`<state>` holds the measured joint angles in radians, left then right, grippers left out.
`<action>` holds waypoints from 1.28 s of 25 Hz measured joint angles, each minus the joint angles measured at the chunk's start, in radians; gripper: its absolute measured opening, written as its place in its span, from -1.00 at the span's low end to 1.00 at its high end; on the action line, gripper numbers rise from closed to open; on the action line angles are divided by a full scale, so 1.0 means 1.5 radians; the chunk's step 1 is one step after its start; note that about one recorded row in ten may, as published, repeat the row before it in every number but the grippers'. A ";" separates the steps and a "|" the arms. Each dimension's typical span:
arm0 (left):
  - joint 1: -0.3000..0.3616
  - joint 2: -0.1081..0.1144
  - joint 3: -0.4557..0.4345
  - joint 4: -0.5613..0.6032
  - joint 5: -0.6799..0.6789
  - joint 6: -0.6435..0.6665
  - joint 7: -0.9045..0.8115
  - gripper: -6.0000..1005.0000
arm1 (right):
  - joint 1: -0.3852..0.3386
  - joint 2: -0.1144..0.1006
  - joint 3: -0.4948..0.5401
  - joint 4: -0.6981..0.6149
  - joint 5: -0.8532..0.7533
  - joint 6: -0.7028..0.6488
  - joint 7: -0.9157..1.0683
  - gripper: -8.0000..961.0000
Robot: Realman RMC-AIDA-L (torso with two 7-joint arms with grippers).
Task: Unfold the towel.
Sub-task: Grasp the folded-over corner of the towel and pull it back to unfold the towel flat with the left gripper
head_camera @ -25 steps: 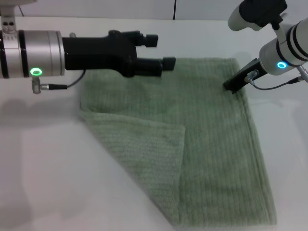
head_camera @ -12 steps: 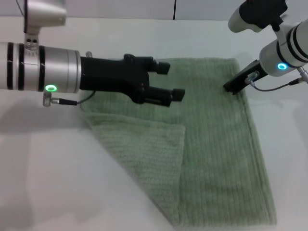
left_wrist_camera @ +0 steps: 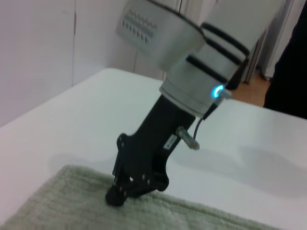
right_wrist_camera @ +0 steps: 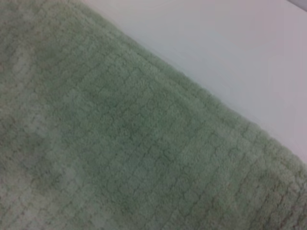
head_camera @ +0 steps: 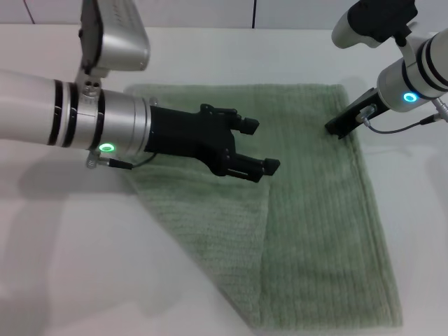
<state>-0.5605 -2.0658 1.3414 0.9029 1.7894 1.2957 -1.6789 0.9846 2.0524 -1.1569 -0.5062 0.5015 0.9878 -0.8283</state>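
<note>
The sage-green towel [head_camera: 315, 210] lies flat on the white table. Its near-left corner is folded over onto it as a triangular flap [head_camera: 210, 217]. My left gripper [head_camera: 260, 146] is open and hovers low over the towel, just beyond the flap's tip. My right gripper [head_camera: 339, 126] is at the towel's far right edge. In the left wrist view it [left_wrist_camera: 116, 197] narrows to one shut tip that presses down on the towel [left_wrist_camera: 72, 201]. The right wrist view shows only towel [right_wrist_camera: 120, 143] up close, with its hem along the table.
The white table [head_camera: 70, 266] surrounds the towel on all sides. A pale wall with cabinet seams [head_camera: 253, 14] stands behind the table's far edge. No other objects show.
My left arm has swung to the right and nearer, bringing the open gripper from the towel's far left part down toward the flap's tip. The right arm and the towel have not moved.
</note>
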 joint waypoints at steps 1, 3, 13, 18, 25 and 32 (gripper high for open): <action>0.000 0.000 0.006 0.000 0.000 -0.005 0.000 0.68 | 0.000 0.000 0.000 0.000 0.000 0.000 0.000 -0.98; 0.001 0.000 0.012 -0.001 0.000 -0.011 -0.001 0.68 | 0.001 0.000 0.000 0.000 0.000 0.000 0.000 -0.98; 0.000 -0.001 0.084 -0.004 0.005 -0.069 -0.009 0.68 | 0.001 0.000 0.000 0.000 0.000 0.000 0.000 -0.98; -0.006 -0.002 0.114 -0.004 0.030 -0.098 -0.030 0.68 | 0.001 0.000 0.000 0.000 0.001 0.000 0.000 -0.98; -0.010 -0.004 0.143 -0.004 0.043 -0.130 -0.041 0.68 | 0.001 0.000 -0.001 0.000 0.002 0.000 0.000 -0.98; -0.010 -0.005 0.186 -0.004 0.044 -0.170 -0.054 0.68 | 0.001 0.000 -0.002 0.000 0.003 0.000 0.000 -0.98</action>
<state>-0.5753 -2.0725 1.6199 0.8971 1.8561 1.0404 -1.7605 0.9863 2.0524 -1.1599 -0.5062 0.5058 0.9878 -0.8282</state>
